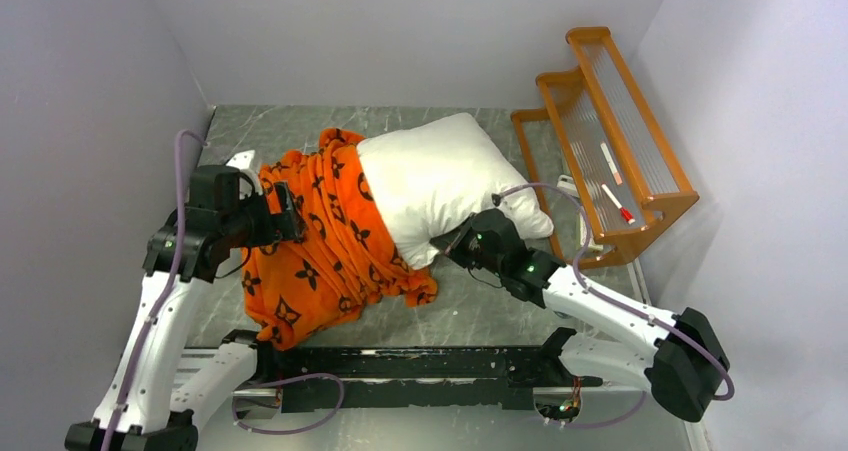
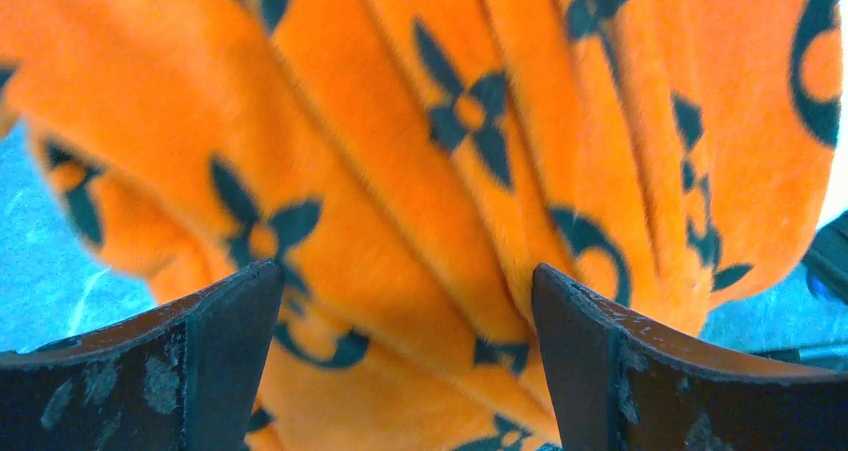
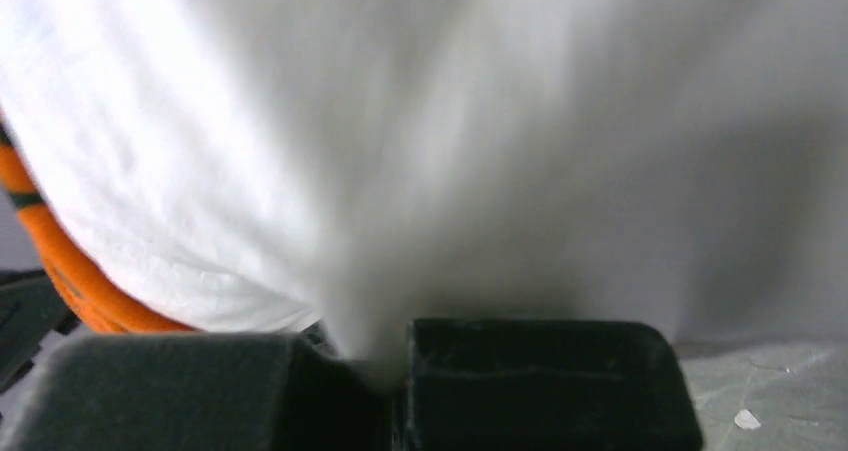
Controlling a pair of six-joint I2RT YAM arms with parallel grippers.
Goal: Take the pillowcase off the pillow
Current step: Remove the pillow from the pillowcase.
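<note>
Desk [image 1: 480, 311]: grey marbled top with both arms bolted at its near edge, so each can reach one end of the cushion.
Pillow [image 1: 440, 176]: plump and white, lying mid-desk toward the right. Its right half is bare and its left half sits inside the cover.
Pillowcase [image 1: 320, 256]: orange with dark motifs, bunched in deep folds over the pillow's left end and spilling onto the desk. By my reading it is roughly half off.
Right end effector [image 3: 395, 356]: fingers pressed together on a pinch of the white pillow at its near edge, likely anchoring it against the pull.
Left end effector [image 2: 405, 301]: fingers spread wide with orange folds just ahead of them and nothing pinched. It seems poised to take a fresh hold for a leftward pull.
</note>
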